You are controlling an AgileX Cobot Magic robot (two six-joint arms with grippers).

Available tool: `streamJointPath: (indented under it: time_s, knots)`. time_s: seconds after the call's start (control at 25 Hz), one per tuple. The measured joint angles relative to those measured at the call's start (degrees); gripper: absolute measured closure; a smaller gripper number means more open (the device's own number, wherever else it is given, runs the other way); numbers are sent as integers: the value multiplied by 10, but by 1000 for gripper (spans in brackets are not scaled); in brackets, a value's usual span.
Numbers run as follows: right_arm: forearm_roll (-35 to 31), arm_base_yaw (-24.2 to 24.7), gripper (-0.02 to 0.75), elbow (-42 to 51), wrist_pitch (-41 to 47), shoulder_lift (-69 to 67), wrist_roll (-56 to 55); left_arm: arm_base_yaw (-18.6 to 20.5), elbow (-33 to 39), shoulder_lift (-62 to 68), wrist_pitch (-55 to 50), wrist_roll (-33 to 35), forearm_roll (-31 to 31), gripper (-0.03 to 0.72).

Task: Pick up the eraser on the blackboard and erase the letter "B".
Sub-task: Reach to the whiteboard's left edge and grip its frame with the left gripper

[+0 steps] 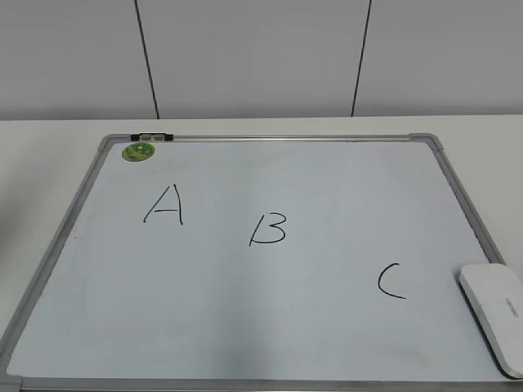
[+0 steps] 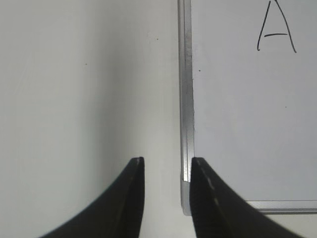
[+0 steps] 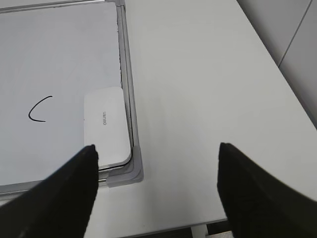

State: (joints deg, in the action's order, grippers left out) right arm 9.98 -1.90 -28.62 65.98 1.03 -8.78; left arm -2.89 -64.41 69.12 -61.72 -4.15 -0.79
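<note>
The blackboard (image 1: 270, 343) is a white dry-erase board with a silver frame, lying flat on the table. The letter "B" (image 1: 268, 229) is drawn in black near its middle, between an "A" (image 1: 164, 206) and a "C" (image 1: 391, 282). The eraser (image 1: 495, 314) is a white rounded block lying at the board's near right corner; it also shows in the right wrist view (image 3: 106, 125). My right gripper (image 3: 156, 148) is open wide, hovering above the table just right of that corner. My left gripper (image 2: 167, 161) is open and empty over the board's left frame edge (image 2: 185, 99). Neither gripper shows in the exterior view.
A round green sticker (image 1: 138, 151) sits at the board's far left corner, with a small black and grey clip (image 1: 152, 136) on the top frame. The white table (image 3: 208, 89) ends close below the right gripper. A wall stands behind the table.
</note>
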Motion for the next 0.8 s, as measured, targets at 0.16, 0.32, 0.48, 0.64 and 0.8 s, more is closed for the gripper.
streamJointPath:
  time_s: [0.16, 0.32, 0.48, 0.64, 0.8]
  knots:
    - [0, 0, 184, 0, 0, 0, 0, 0, -40, 74, 0, 0, 4, 447]
    - [0, 0, 184, 0, 0, 0, 0, 0, -76, 130, 0, 0, 5, 447]
    - [0, 0, 184, 0, 0, 0, 0, 0, -105, 177, 0, 1, 11, 447]
    - [0, 0, 184, 0, 0, 0, 0, 0, -125, 220, 0, 7, 14, 447]
    - [0, 0, 184, 0, 0, 0, 0, 0, -146, 273, 1, 11, 19, 447]
